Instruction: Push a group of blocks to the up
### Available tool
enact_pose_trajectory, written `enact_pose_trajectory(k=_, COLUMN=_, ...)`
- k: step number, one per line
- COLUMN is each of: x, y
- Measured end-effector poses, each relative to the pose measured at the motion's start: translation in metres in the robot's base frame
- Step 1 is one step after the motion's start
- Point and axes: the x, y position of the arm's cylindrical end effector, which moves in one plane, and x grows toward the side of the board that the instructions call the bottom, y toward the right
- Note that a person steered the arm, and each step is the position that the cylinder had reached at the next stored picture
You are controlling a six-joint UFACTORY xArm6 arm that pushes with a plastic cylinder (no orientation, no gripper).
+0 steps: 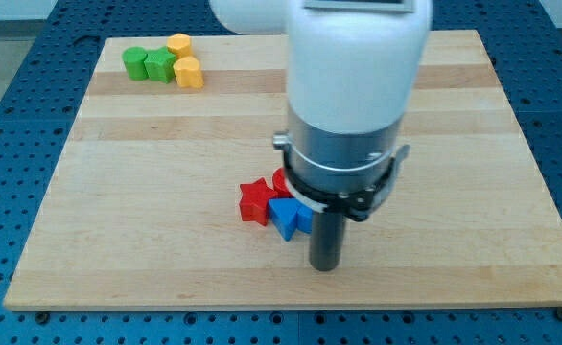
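My tip (325, 266) rests on the board just below and right of a cluster of blocks near the view's middle bottom. The cluster holds a red star-shaped block (254, 201), a blue block (285, 217) and a red round block (280, 180), mostly hidden behind the arm. Another blue block seen earlier is hidden by the rod. At the view's top left sit two green blocks (149, 64) and two yellow blocks (186, 70) bunched together.
The wooden board (147, 192) lies on a blue perforated table. The white and grey arm body (350, 105) covers the board's middle and upper centre.
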Motion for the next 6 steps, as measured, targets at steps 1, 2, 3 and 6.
enact_pose_trajectory(k=1, x=-0.014, y=-0.013)
enact_pose_trajectory(k=2, x=-0.034, y=-0.021)
enact_pose_trajectory(k=3, x=-0.052, y=-0.031)
enact_pose_trajectory(k=6, x=-0.085, y=-0.055)
